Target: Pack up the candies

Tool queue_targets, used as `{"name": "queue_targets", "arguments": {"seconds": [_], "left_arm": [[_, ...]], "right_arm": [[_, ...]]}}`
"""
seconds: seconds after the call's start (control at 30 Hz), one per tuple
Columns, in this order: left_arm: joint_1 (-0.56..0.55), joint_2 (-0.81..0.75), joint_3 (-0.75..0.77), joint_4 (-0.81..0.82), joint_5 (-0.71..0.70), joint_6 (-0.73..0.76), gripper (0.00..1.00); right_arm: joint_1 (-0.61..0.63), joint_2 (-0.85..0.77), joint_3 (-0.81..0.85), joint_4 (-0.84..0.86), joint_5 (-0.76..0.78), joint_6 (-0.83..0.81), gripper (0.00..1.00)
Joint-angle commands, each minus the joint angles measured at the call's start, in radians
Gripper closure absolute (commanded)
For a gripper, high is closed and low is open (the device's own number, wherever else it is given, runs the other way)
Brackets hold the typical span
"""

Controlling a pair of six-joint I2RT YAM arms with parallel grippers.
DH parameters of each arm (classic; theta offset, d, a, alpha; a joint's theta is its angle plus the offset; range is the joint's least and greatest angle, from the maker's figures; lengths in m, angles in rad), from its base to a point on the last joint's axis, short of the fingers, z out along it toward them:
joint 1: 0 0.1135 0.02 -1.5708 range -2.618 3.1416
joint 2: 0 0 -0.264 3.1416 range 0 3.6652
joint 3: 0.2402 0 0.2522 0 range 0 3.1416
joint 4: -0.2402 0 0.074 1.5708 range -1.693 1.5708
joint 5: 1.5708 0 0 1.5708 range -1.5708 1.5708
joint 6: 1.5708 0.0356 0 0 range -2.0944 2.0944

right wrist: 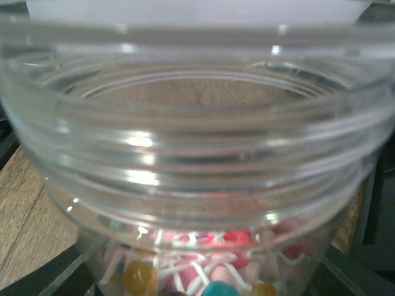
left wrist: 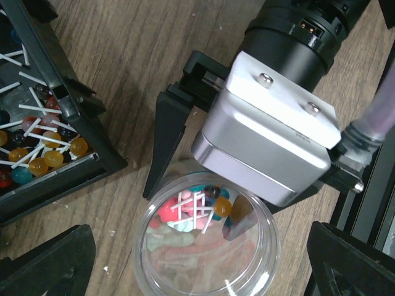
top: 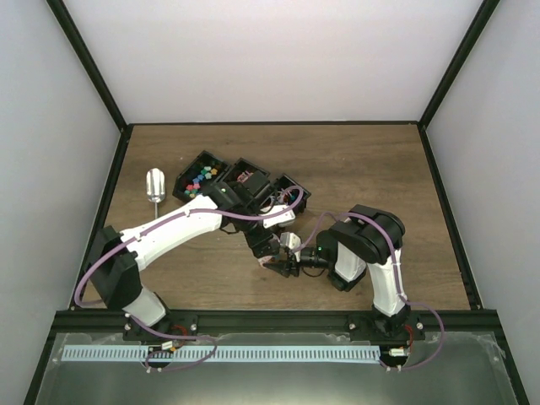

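Left claw [left wrist: 197, 262]: wide open and holding nothing. Its 2 fingers [left wrist: 46, 262] stand to either side of the jar's mouth, clear of the rim.
Right claw [right wrist: 197, 277]: closed on the jar [left wrist: 207, 246], clamping its wall from the right. 1 black finger shows against the clear side; the other is hidden under the claw's silver body.
Jar: upright, mouth up, no lid, in the near centre of the table [left wrist: 123, 37]. Whether it rests on the wood or is lifted, I cannot tell.
Candies [left wrist: 194, 206]: a shallow layer in the jar's bottom, red, pink, teal and orange, with white sticks crossed over it.
Lollipops [left wrist: 46, 154]: more lie in a tray [left wrist: 74, 98] beyond the jar, slightly to its right.
Star-shaped candies: bright pieces in the leftmost of 3 trays, far left.
Scoop [top: 154, 184]: lies alone, left of the trays.
Handling, candies: likely light, hard and smooth. Round heads would roll and squirt from a pinch, and the thin sticks tangle.
Where to hold: probably the stick close under the head, or several bunched sticks at once.
Handling, jar: probably light, stiff and slick. The straight wall below the threaded neck gives the surest grip.
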Motion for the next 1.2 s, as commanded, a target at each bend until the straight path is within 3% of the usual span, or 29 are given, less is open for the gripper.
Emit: {"name": "queue_targets", "arguments": {"seconds": [0.0,0.33,0.57,0.83,1.03,1.17], "left_arm": [[-0.008,0.014,-0.014,0.031,-0.001,-0.087,0.05],[-0.017,0.038,-0.029,0.003,-0.03,-0.073,0.15],[-0.018,0.047,-0.025,0.007,-0.019,-0.004,0.41],[-0.018,0.042,-0.076,-0.019,-0.03,0.383,0.44],[-0.015,0.086,-0.033,-0.074,-0.022,0.662,0.46],[-0.012,0.109,0.015,-0.097,-0.031,0.765,0.36]], "right_arm": [[0.011,0.007,-0.017,0.337,0.041,-0.002,0.45],[0.011,0.006,-0.017,0.335,0.041,0.0,0.45],[0.01,0.006,-0.017,0.339,0.028,0.0,0.45],[0.011,0.009,-0.02,0.344,-0.01,-0.002,0.46],[0.011,0.008,-0.026,0.349,-0.046,-0.022,0.46],[0.011,0.008,-0.027,0.35,-0.051,-0.029,0.46]]}}
